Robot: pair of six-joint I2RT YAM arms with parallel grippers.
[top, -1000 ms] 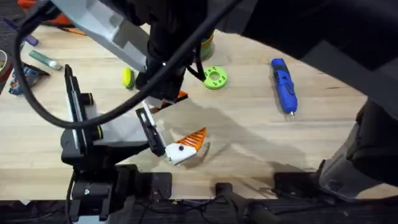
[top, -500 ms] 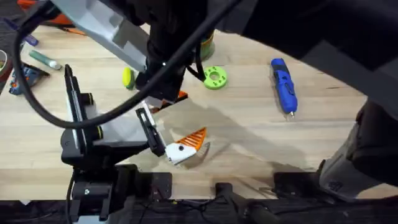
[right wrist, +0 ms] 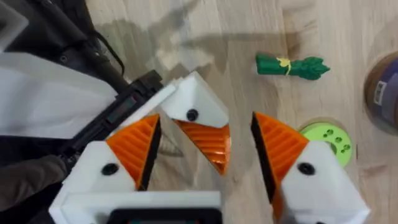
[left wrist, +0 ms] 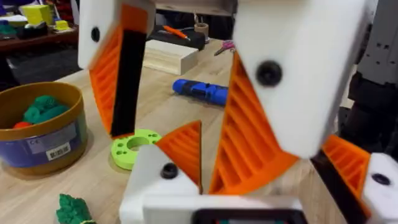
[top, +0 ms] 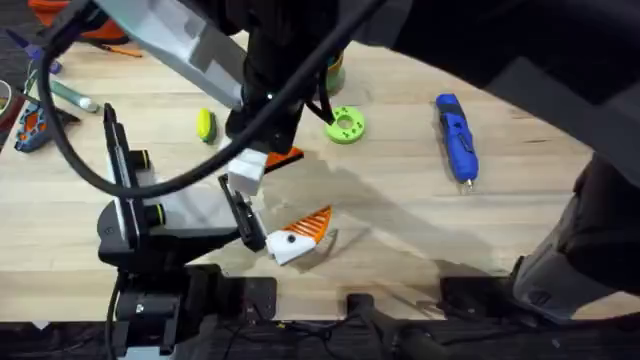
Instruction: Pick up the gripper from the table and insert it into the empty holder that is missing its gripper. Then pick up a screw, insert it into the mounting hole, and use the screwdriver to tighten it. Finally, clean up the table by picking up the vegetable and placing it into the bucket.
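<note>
Nearest the arm bases, the left hand (top: pixel 290 240) is lying low over the wooden surface (top: pixel 400 230), its 2 white fingers with orange ribbed pads standing apart and gripping nothing. Just beyond, the right hand (right wrist: pixel 208 155) is hovering with its fingers spread wide, empty, around the left hand's tip. Its dark arm and cables are blocking much of the middle. Farther off, a green disc (top: pixel 346 125) is lying beside the bucket (left wrist: pixel 40 127), the green vegetable (right wrist: pixel 292 66) near them. The screwdriver (top: pixel 456 136) is lying well apart to the right.
</note>
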